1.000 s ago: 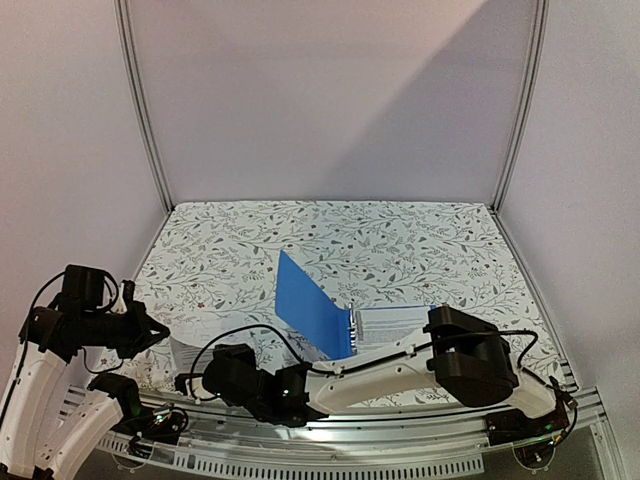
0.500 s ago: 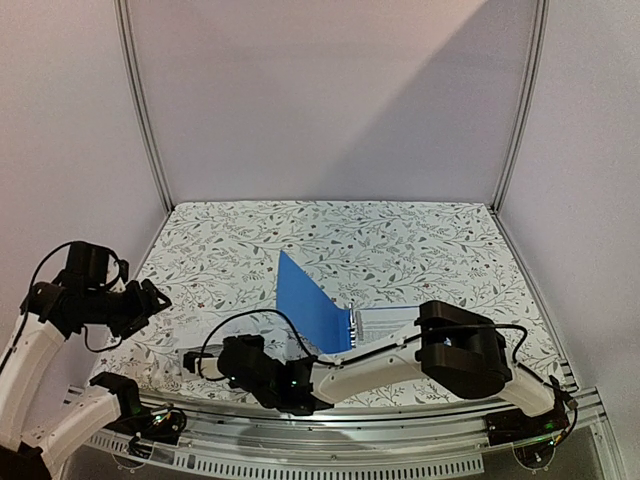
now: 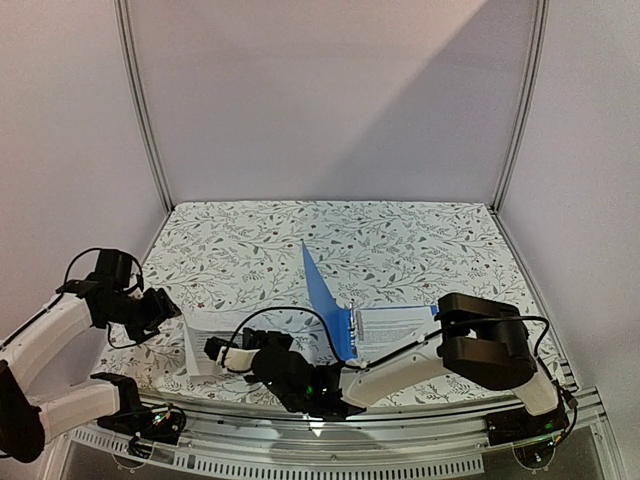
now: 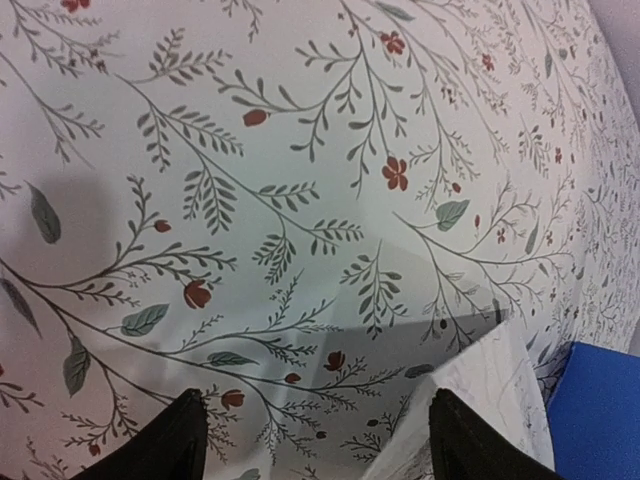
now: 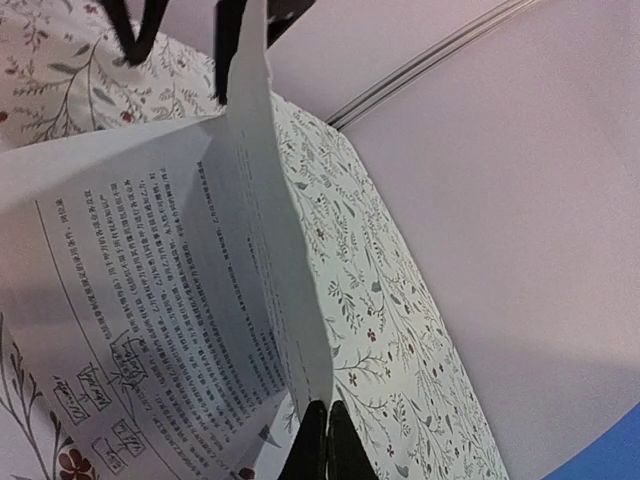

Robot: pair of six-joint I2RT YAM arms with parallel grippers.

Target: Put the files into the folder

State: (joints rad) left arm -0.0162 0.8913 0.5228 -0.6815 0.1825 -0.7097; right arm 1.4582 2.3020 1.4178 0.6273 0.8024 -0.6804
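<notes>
The blue folder (image 3: 325, 295) lies open mid-table, its left cover standing up and the files (image 3: 398, 324) put in it lying on its right half. My right gripper (image 3: 214, 350) reaches across to the left and is shut on the edge of a printed file (image 5: 268, 230), which curls up from the table. The file shows as a white sheet (image 3: 197, 345) in the top view. A flatter part of the printed file (image 5: 120, 300) lies beside it. My left gripper (image 3: 166, 304) hovers open just left of the file, whose corner (image 4: 490, 385) is by its right finger (image 4: 470, 445).
The floral tablecloth (image 3: 250, 250) covers the whole table. Metal frame posts (image 3: 140, 110) stand at the back corners, with white walls behind. The folder's blue corner (image 4: 605, 410) shows at the right of the left wrist view. A rail (image 3: 400, 445) runs along the near edge.
My left gripper opened and drew away up and left of the file. My right gripper closed on the file's edge and raised it. The folder's cover stands more upright.
</notes>
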